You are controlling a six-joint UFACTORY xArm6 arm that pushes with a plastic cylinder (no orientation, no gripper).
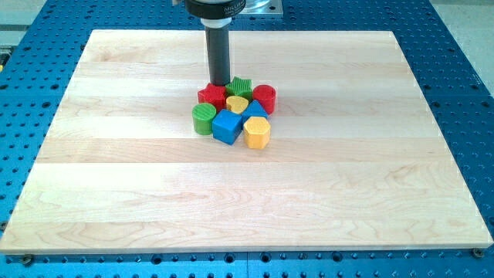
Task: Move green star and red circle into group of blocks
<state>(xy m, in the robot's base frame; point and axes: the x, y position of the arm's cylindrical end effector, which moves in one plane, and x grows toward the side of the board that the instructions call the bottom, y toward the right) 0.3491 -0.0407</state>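
The green star (241, 86) sits at the top of a tight cluster of blocks near the board's upper middle. The red circle (264, 98) touches the cluster's right side, next to the green star. My tip (218, 83) stands just left of the green star and right above the red star (211, 96), at the cluster's upper edge. The cluster also holds a yellow heart (237, 103), a green circle (204, 119), a blue cube (227, 126), a yellow hexagon (257, 132) and a small blue block (255, 110).
The wooden board (247, 193) lies on a blue perforated table (463, 93). The arm's mount (228, 8) shows at the view's top.
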